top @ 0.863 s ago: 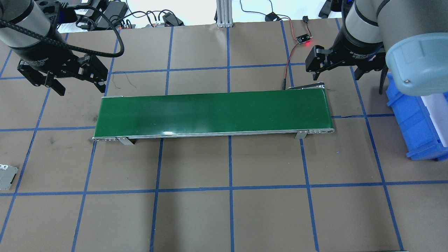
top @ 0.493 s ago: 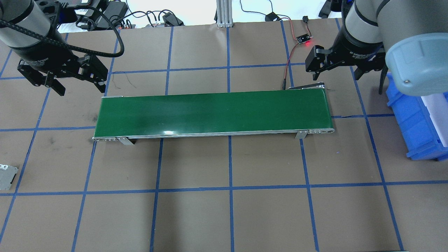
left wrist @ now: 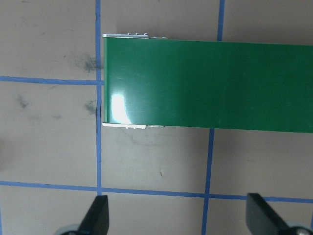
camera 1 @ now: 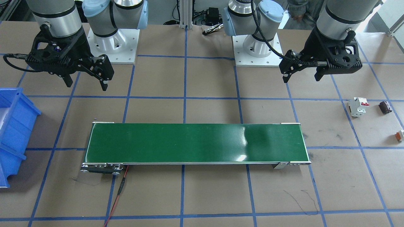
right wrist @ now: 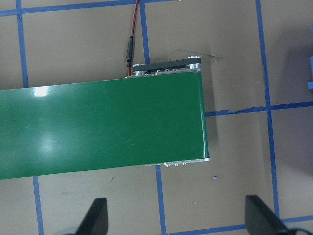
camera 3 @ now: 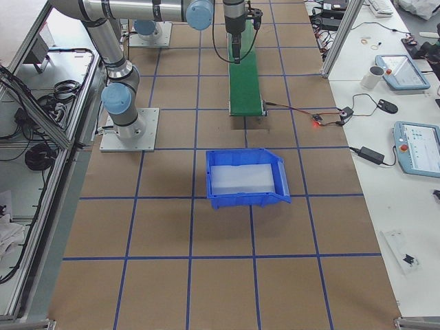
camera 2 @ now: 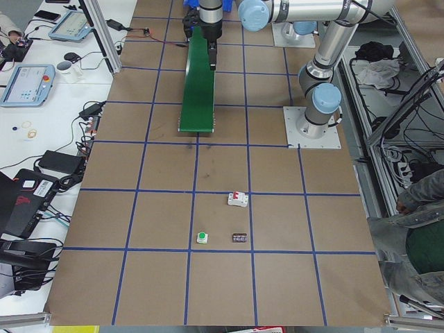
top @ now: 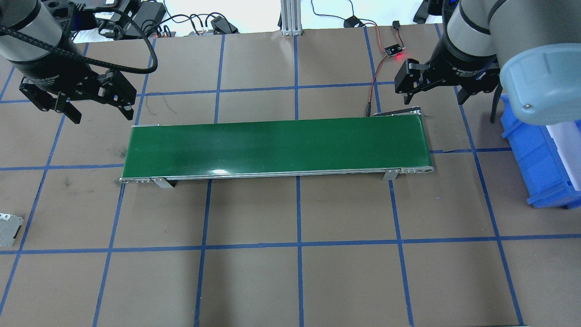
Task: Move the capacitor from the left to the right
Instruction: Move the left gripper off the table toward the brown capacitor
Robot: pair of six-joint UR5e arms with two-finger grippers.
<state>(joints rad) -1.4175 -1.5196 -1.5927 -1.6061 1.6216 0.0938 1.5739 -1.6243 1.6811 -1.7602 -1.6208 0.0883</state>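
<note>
The capacitor point(camera 1: 385, 107), a stubby dark cylinder, lies on the brown table far out on the robot's left, past a white circuit breaker point(camera 1: 358, 106). It also shows in the exterior left view point(camera 2: 239, 238). It is out of the overhead view. My left gripper point(camera 1: 301, 75) point(top: 100, 111) is open and empty, and hovers behind the left end of the green conveyor belt point(top: 277, 145), well apart from the capacitor. My right gripper point(camera 1: 86, 82) point(top: 435, 95) is open and empty behind the belt's right end. Both wrist views look down on the belt's ends point(left wrist: 205, 83) point(right wrist: 102, 129).
A blue bin point(top: 540, 159) point(camera 3: 244, 179) stands at the right of the belt. A tiny orange-and-white part point(camera 1: 400, 135) lies near the capacitor. A red wire point(top: 374, 86) and a small lit board point(top: 394, 51) sit behind the belt's right end.
My left gripper has moved slightly away from the belt, toward the far left. The right gripper has barely shifted. Both stay open.
</note>
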